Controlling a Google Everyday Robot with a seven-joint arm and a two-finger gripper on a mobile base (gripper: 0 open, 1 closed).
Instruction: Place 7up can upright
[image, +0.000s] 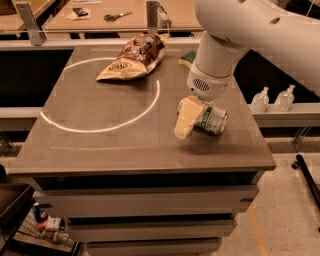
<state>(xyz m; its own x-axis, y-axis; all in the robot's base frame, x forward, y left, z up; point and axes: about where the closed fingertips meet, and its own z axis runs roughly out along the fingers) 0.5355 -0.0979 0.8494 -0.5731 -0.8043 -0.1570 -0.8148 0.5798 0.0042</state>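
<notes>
The 7up can (214, 120) lies on its side near the right edge of the grey table (100, 150), white and green, with one end facing right. My gripper (184, 121), pale yellow, hangs from the white arm (215, 65) and sits low at the can's left end, covering that part of it. From here I cannot tell whether it is touching the can.
A brown chip bag (134, 59) lies at the table's back middle, on a white circle line (100, 129). A green sponge (188, 57) is at the back right. Two small white bottles (272, 98) stand on a ledge right of the table.
</notes>
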